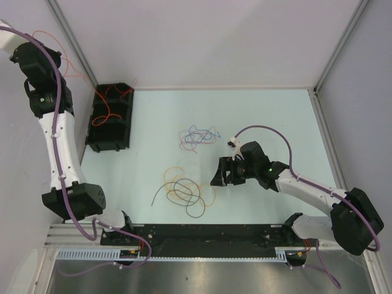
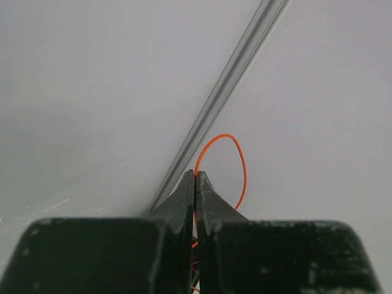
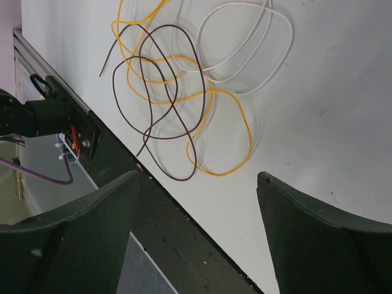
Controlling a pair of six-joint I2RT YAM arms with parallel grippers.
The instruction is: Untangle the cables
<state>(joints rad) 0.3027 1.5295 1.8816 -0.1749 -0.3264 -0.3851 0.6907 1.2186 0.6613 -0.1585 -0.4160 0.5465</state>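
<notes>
My left gripper (image 1: pixel 54 56) is raised high at the far left by the wall. In the left wrist view it (image 2: pixel 196 174) is shut on a thin orange cable (image 2: pixel 244 171) that loops out past the fingertips. That cable (image 1: pixel 68 61) trails down toward the black bin (image 1: pixel 122 142). A tangle of yellow, dark and pale cables (image 1: pixel 184 191) lies on the table near the front. In the right wrist view they are a yellow (image 3: pixel 242 116), a dark brown (image 3: pixel 177 122) and a white cable (image 3: pixel 245 55). A blue, purple and red tangle (image 1: pixel 197 136) lies further back. My right gripper (image 1: pixel 223 173) (image 3: pixel 197 177) is open and empty, just right of the front tangle.
The black bin at the back left holds red and orange cables (image 1: pixel 105 113). A black rail (image 1: pixel 202 233) (image 3: pixel 122 177) runs along the table's near edge. White walls stand at the left, back and right.
</notes>
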